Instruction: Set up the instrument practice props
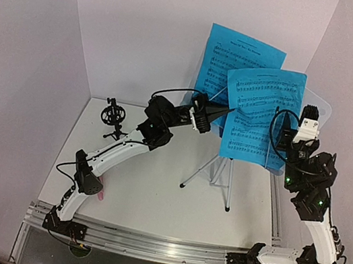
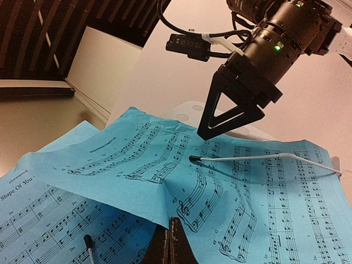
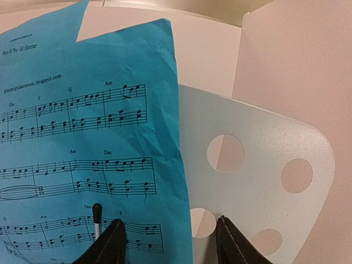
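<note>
The right tool (image 3: 170, 223) has its jaws apart, straddling the upright right edge of the front page (image 3: 82, 137), which leans on the stand's desk (image 3: 264, 137) straight ahead. The left tool (image 2: 173, 225) is clenched at that page's opposite edge and seems to pinch it.

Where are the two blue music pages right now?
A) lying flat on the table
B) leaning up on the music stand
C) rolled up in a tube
B: the blue music pages stand upright, one overlapping the other, against the pale desk of the music stand, high above its tripod legs.
</note>
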`<state>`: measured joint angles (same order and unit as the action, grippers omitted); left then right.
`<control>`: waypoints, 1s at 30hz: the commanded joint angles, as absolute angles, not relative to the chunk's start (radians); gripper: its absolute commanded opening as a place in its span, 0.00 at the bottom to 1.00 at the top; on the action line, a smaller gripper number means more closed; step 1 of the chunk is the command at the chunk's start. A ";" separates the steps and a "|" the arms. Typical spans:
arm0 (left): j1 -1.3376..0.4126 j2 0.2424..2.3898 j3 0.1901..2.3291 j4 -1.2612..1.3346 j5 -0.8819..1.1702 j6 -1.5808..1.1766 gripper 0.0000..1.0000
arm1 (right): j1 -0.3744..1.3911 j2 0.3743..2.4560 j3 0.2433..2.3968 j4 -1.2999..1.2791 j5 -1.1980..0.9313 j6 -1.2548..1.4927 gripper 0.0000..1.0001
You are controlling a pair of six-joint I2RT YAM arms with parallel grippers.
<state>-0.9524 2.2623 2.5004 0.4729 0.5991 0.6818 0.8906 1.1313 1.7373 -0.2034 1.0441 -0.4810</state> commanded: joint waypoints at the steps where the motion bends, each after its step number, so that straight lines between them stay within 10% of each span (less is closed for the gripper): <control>1: -0.948 2.241 2.509 0.516 0.592 0.674 0.00 | 0.881 1.125 1.710 -0.189 1.082 -0.437 0.49; 17: -0.948 2.230 2.481 0.529 0.587 0.672 0.00 | 0.880 1.087 1.649 -0.199 1.093 -0.319 0.00; 30: -0.948 2.253 2.484 0.536 0.554 0.705 0.16 | 0.880 0.991 1.606 -0.205 1.138 -0.168 0.00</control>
<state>-0.9538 2.2623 2.4897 0.4996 0.5841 0.6886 0.8856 1.0162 1.6038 -0.2137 1.0880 -0.2384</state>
